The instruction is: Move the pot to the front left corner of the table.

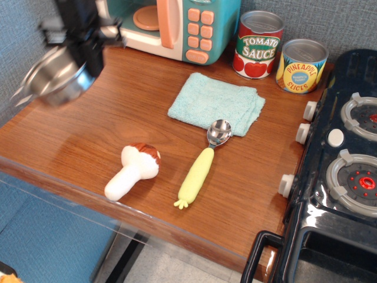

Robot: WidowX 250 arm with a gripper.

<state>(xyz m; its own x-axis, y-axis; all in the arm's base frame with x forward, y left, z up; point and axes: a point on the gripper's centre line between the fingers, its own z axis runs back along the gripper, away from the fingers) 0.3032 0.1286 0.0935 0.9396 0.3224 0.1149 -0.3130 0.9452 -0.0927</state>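
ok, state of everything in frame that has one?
pot: lifted off the table, tilted, empty, motion-blurred
gripper: shut on pot rim
toy microwave: door shut
tomato sauce can: upright, top closed
pineapple can: upright, top closed
cloth: folded, flat
spoon: lying flat
mushroom: on its side

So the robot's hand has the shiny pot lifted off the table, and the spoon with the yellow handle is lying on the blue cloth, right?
Not quite. The observation.image view shows the spoon on the bare table, just touching the cloth. The hand does hold the pot lifted.
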